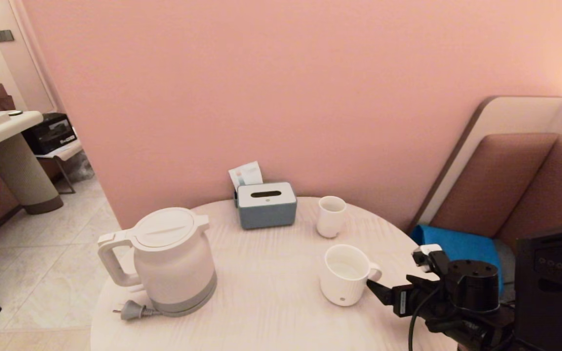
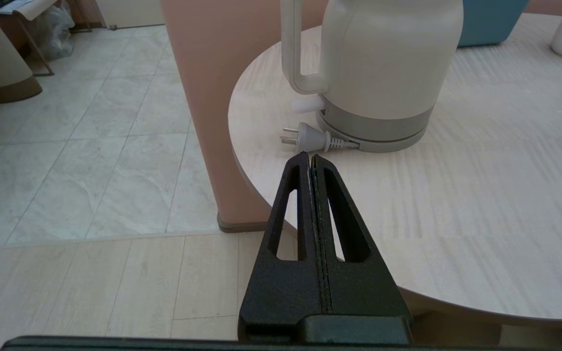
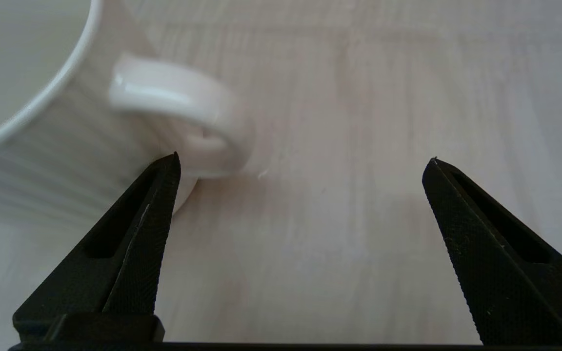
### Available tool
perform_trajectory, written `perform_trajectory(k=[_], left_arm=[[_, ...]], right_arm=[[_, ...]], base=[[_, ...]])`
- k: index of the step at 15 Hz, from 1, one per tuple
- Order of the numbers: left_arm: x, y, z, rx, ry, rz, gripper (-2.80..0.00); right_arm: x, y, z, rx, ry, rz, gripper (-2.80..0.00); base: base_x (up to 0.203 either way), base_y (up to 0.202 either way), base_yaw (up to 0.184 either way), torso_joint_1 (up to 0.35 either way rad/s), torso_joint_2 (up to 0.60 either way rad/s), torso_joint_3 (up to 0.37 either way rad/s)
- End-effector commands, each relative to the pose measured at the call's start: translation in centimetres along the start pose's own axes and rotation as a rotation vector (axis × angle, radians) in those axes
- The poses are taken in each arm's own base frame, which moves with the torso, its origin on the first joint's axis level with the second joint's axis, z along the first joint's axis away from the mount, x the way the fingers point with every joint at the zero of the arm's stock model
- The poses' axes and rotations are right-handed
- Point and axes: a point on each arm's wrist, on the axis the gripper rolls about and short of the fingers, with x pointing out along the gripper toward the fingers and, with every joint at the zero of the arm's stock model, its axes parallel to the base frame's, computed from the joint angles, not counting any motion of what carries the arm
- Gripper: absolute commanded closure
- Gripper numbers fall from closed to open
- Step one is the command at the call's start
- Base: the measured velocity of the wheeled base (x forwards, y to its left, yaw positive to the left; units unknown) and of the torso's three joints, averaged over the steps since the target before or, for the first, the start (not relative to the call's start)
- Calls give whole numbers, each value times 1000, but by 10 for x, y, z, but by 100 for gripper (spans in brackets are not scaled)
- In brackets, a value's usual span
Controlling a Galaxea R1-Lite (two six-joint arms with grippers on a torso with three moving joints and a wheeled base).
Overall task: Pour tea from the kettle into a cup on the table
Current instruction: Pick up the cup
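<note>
The white kettle (image 1: 171,261) stands on its grey base at the left of the round table (image 1: 271,312), with its loop handle pointing left. The ribbed white cup (image 1: 345,275) sits to the right, its handle turned toward my right gripper (image 1: 388,280). That gripper (image 3: 303,161) is open and low over the table. One fingertip (image 3: 169,170) lies just beside the cup's handle (image 3: 178,97), and nothing sits between the fingers. My left gripper (image 2: 310,156) is shut and empty at the table's near-left edge. It points at the kettle (image 2: 388,63) and does not show in the head view.
The kettle's grey plug (image 2: 305,139) lies loose on the table in front of the left fingertips. A smaller handleless white cup (image 1: 331,216) and a grey-blue tissue box (image 1: 267,204) stand at the back by the pink wall. A blue cushion (image 1: 456,246) lies on the seat to the right.
</note>
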Motion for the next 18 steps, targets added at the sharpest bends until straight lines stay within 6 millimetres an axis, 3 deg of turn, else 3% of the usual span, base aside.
perform_trajectory(k=[1, 18], left_arm=[[0, 0, 0, 0, 1, 1, 0], [0, 0, 0, 0, 2, 1, 0]], right_arm=[[2, 1, 8, 5, -62, 6, -280], [37, -5, 12, 16, -115, -49, -280]], base=[[0, 0, 0, 0, 0, 0], [0, 0, 0, 0, 0, 0]])
